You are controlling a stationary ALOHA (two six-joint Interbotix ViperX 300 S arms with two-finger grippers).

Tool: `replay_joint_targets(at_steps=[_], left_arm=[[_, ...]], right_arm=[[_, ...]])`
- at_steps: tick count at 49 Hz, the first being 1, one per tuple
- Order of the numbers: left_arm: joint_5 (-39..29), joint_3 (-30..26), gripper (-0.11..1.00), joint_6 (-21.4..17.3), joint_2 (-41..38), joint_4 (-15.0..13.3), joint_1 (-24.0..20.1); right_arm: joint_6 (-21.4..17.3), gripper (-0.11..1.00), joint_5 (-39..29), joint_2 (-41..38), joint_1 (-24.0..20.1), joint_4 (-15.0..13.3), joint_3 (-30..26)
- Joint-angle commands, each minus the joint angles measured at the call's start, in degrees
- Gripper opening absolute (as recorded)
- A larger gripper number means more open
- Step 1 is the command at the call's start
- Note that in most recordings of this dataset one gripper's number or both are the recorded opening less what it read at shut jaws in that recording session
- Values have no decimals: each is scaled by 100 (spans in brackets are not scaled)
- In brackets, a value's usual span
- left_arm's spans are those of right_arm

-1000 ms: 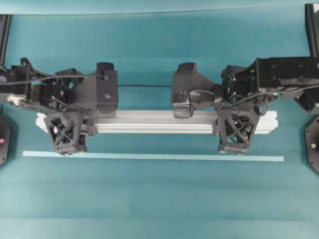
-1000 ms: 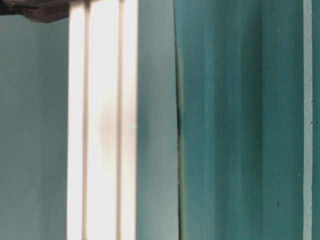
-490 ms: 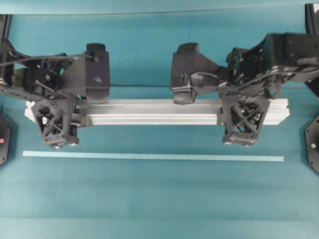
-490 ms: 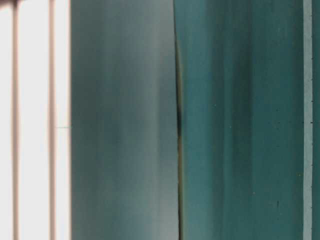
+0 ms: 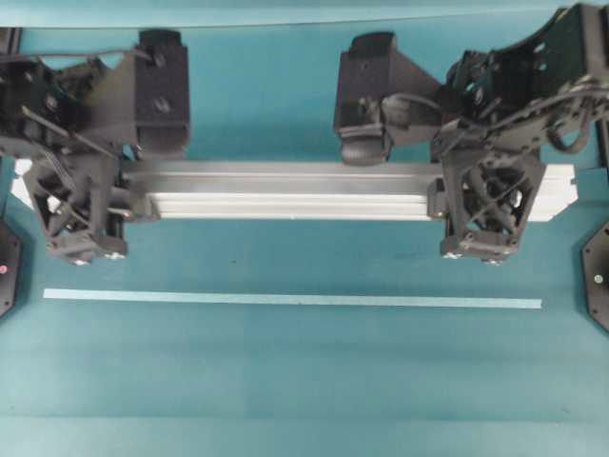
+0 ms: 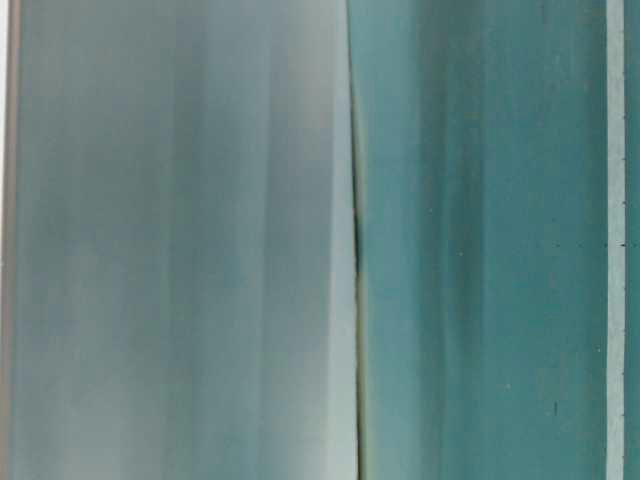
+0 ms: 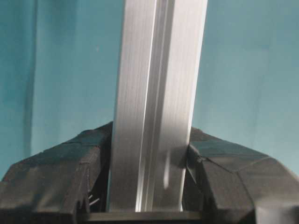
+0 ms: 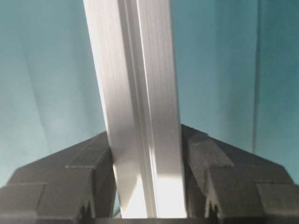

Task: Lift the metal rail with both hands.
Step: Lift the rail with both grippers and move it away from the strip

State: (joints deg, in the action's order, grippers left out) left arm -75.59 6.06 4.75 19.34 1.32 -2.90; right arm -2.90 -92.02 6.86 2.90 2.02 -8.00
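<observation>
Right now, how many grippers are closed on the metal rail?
2. The left gripper clamps the metal rail near its left end, and the right gripper clamps it near its right end. Both wrist views show fingers pressed on the rail's sides.

Even bright light; table-level view blurred

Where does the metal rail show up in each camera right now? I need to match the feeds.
Overhead: metal rail runs level across the upper middle, above the tape strip.
Table-level: rail not identifiable.
Left wrist: upright at centre, between black fingers.
Right wrist: upright at centre.
Shared landmark: teal table.
</observation>
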Motion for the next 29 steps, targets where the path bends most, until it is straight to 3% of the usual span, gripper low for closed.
replay_joint_targets(at_steps=[1,17,29], left_arm=[[-70,-492,37,35,79,26,-62],[-299,-1055,37,26,-114,26,-62],[-457,-1204,37,26,-141,26,-62]], right_arm=[[-62,38,26,26,-44,9,-281],[-70,38,-105,-26,-70,-26,-967],[-70,38,-105,-79,-105,-26,-1134]])
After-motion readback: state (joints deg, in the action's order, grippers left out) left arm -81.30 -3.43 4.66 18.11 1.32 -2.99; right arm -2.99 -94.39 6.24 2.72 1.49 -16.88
